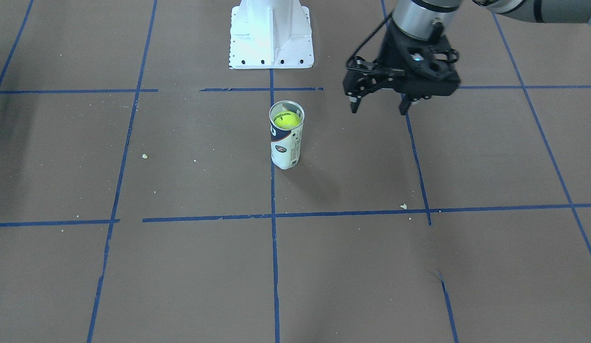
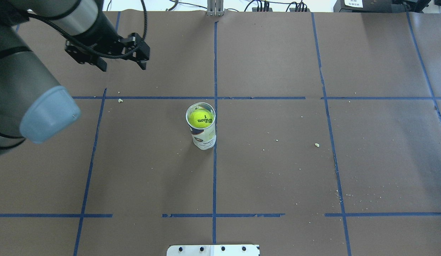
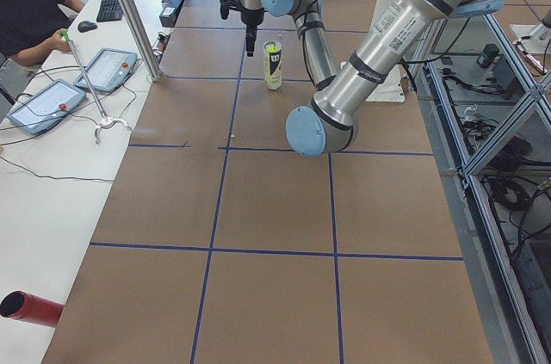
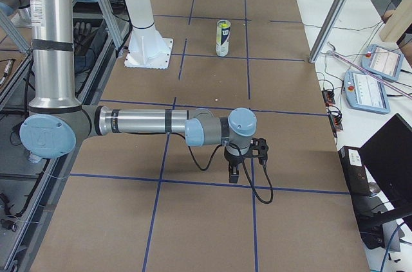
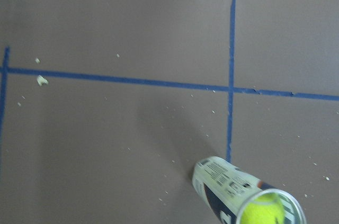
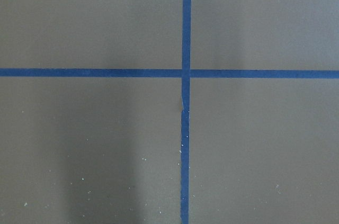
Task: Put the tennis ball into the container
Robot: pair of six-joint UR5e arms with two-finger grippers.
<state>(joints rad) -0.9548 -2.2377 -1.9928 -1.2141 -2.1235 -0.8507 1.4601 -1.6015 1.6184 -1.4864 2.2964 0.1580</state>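
The tennis ball (image 1: 285, 120) (image 2: 201, 119) sits inside the clear container (image 1: 286, 143) (image 2: 204, 137), near its open top, lettering and numeral facing up. The can stands upright just beside the central blue tape line. My left gripper (image 1: 378, 110) (image 2: 123, 67) hovers open and empty above the table, well off to the can's side and apart from it. Its wrist view catches the container (image 5: 222, 181) and ball (image 5: 262, 209) at the lower right. My right gripper (image 4: 232, 166) shows only in the exterior right view, low over the table far from the can; it is open.
A white metal pedestal (image 1: 271, 35) (image 2: 213, 250) stands at the robot's side of the table. Blue tape lines grid the brown surface, with small crumbs (image 2: 316, 144) scattered about. Operators' tablets (image 3: 52, 101) lie on a side table.
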